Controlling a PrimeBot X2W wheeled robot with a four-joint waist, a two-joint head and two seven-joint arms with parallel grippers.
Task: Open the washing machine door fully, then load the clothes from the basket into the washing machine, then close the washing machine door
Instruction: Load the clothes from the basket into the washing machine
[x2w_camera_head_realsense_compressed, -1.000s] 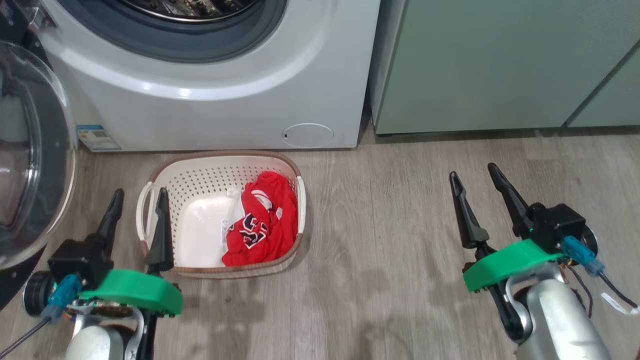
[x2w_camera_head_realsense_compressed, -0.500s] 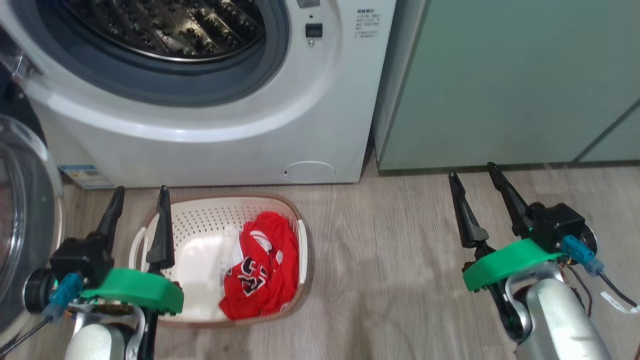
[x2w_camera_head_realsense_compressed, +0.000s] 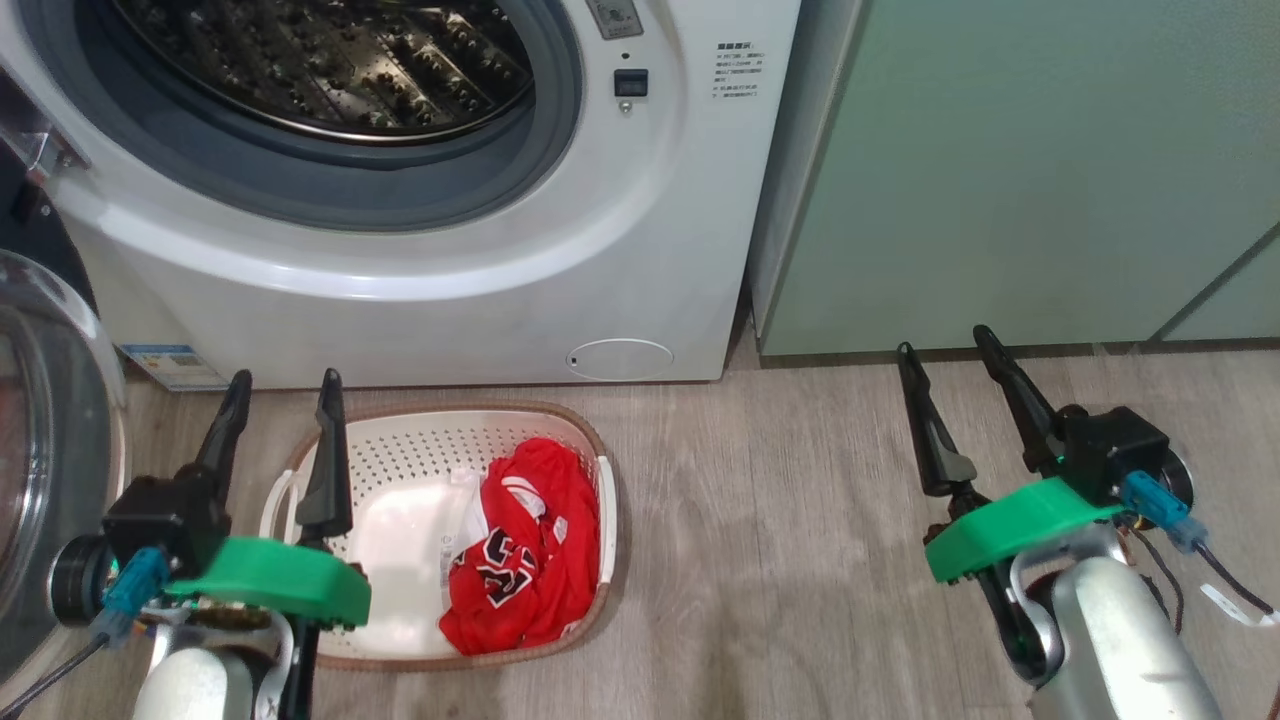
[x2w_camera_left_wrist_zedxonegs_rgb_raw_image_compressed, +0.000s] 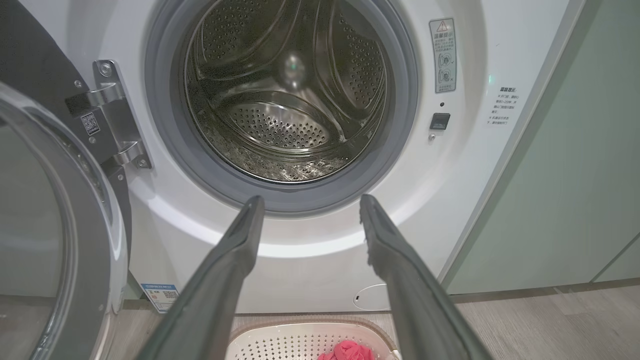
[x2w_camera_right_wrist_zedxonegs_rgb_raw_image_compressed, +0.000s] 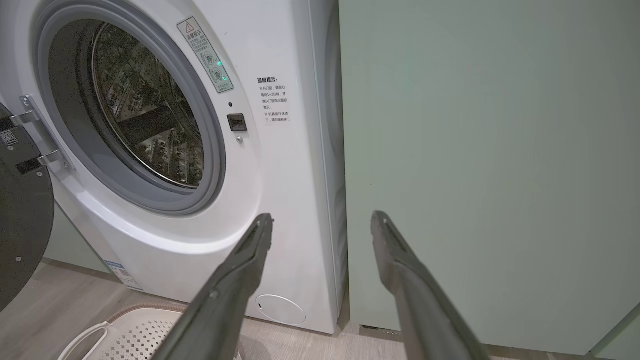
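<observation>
The washing machine door (x2w_camera_head_realsense_compressed: 45, 470) stands swung open at the left, its clear glass bowl facing out, so the opening step looks done. The white washing machine (x2w_camera_head_realsense_compressed: 420, 290) shows its grey rubber ring and its bare steel drum (x2w_camera_left_wrist_zedxonegs_rgb_raw_image_compressed: 285, 100).

On the wooden floor (x2w_camera_head_realsense_compressed: 780, 520) just in front of the machine sits the basket (x2w_camera_head_realsense_compressed: 480, 412), cream with perforated sides and a brown rim. The clothes (x2w_camera_head_realsense_compressed: 525, 545) lie bunched against its right side: bright red fabric with a black and white print and a small white label.

The left claw (x2w_camera_head_realsense_compressed: 285, 375) hovers above the basket's left edge, released and holding nothing. The right claw (x2w_camera_head_realsense_compressed: 944, 340) hangs well apart to the right, in front of the pale green cabinets (x2w_camera_head_realsense_compressed: 1000, 170), also released and empty.

Loading appears to be the step in hand. The next move likely calls for lowering a claw into the basket, clenching on the soft red bundle, and lifting it to the drum.
</observation>
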